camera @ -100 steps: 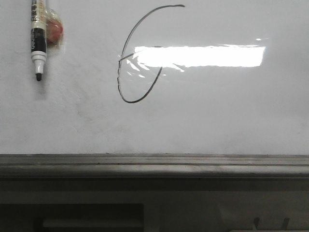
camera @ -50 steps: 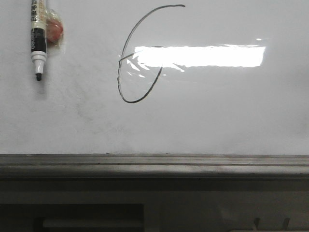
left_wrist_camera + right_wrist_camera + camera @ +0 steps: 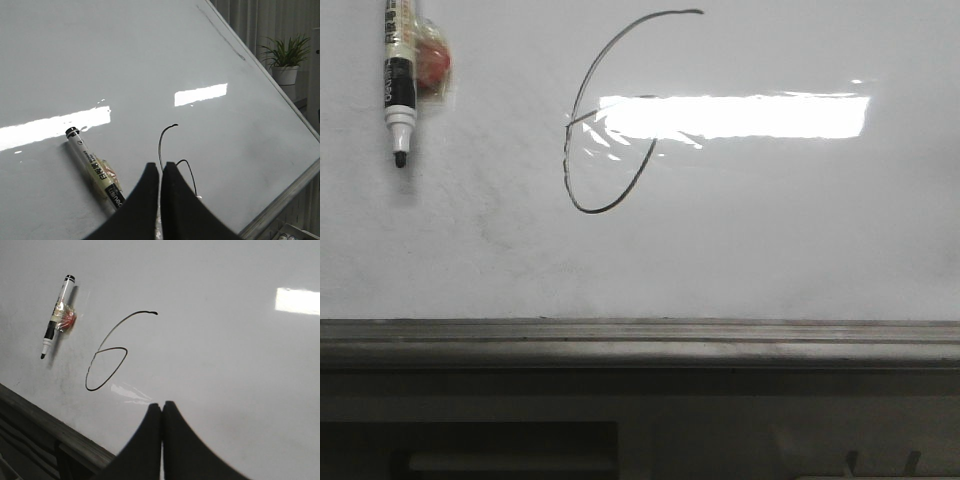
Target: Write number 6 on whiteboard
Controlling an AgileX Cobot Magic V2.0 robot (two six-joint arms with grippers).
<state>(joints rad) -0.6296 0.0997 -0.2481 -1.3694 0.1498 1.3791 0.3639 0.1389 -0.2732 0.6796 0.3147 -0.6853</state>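
Observation:
The whiteboard point(image 3: 800, 240) fills the front view, with a grey bottom rail. The number 6 point(image 3: 588, 110) is drawn on it as a thin dark line, a tall curve ending in a loop. It also shows in the right wrist view point(image 3: 107, 357) and partly in the left wrist view point(image 3: 161, 142). A marker point(image 3: 397, 85) with a red blob beside it clings to the board at upper left, tip down. My left gripper point(image 3: 160, 166) is shut and empty, off the board, in front of the 6. My right gripper point(image 3: 162, 405) is shut and empty. Neither gripper shows in the front view.
The grey metal rail point(image 3: 640, 340) runs along the board's bottom edge, with dark furniture below it. A bright light reflection point(image 3: 740, 115) crosses the 6's loop. A potted plant point(image 3: 286, 57) stands beyond the board's edge in the left wrist view.

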